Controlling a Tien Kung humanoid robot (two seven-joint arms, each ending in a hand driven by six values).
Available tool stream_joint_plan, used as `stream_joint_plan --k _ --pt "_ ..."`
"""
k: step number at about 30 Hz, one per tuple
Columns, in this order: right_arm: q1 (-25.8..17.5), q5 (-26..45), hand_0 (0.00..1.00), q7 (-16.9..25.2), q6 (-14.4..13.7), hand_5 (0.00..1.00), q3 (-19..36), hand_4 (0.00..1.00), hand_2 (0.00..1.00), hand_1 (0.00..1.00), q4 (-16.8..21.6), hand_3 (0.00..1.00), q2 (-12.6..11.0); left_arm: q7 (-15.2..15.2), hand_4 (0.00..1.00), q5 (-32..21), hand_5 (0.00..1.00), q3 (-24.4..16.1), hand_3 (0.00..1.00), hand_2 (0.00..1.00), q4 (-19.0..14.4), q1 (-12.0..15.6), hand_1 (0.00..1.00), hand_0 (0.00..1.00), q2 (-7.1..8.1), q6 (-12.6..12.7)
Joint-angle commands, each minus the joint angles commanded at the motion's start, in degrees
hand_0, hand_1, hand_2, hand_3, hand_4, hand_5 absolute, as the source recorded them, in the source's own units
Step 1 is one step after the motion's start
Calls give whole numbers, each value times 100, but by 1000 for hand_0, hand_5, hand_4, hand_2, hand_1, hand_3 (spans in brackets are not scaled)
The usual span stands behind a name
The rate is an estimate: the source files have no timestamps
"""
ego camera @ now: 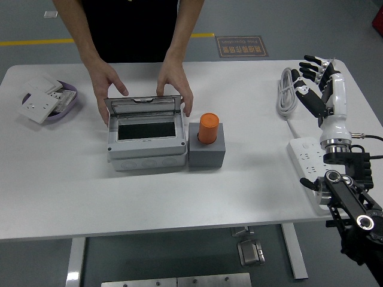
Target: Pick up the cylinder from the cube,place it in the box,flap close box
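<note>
I see the white table [60, 191], then the grey plastic box [144, 136] with its lid raised, a person's hands [173, 84] at its back corners. The orange cylinder [209, 128] stands on the grey cube [206, 149] beside it. My right hand [318, 81] hovers, fingers spread, grasping nothing.

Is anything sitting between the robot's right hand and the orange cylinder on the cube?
Nothing visible blocks it. The right hand hovers open over the coiled cable, with bare table between it and the orange cylinder. The person's hands are at the box, beside the cylinder.
</note>
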Motion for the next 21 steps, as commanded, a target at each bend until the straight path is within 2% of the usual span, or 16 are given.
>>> stream_joint_plan --k 1,2,7,8,12,21 --pt "51 -33 642 -2 0 246 -61 783 612 642 -43 651 43 -1 602 6 232 -4 576 550 0 -4 591 576 2 -2" --pt "94 -59 660 -6 1 171 -106 818 620 652 -77 669 75 -2 602 6 231 -4 576 550 0 -6 591 576 4 -3" --pt "288 -119 660 -36 2 171 -333 818 620 652 -198 669 154 9 602 7 231 -5 576 550 0 -1 591 576 8 -4" --pt "315 -116 699 -44 5 147 -384 839 640 663 -218 698 160 11 602 7 231 -5 576 550 0 1 591 576 8 -3" --pt "415 -71 699 -51 29 147 -637 839 640 663 -336 698 225 19 602 1 231 4 576 550 0 1 591 576 -1 -5" --pt "711 215 708 56 111 190 -1392 830 620 667 -859 690 555 23 602 34 231 15 576 550 0 -24 591 576 -4 -15"
